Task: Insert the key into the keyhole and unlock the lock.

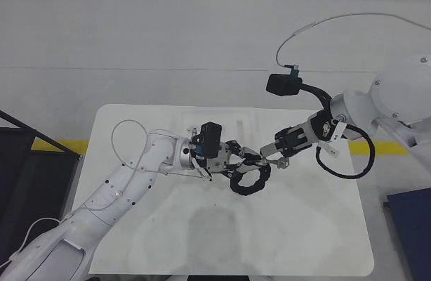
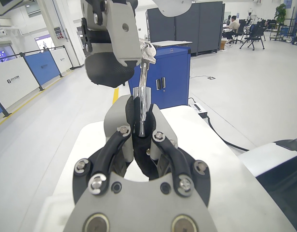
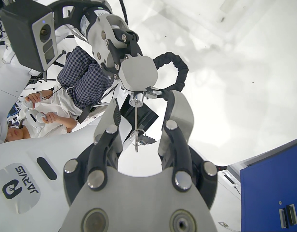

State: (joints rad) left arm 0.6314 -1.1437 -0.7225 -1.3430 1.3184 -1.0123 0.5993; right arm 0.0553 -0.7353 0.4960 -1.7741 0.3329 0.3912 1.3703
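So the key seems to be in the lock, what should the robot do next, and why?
Probably finish opening the right gripper and back it off the key: its jaws stand open either side of it, the blade sits in the lock, which the left gripper clamps.

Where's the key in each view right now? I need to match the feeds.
Top view: key over mid-table, beside the black cable loop.
Left wrist view: key sticking out of the chrome lock held by the left tool.
Right wrist view: key edge-on, between the fingers of the open right tool.
Shared landmark: the chrome lock.
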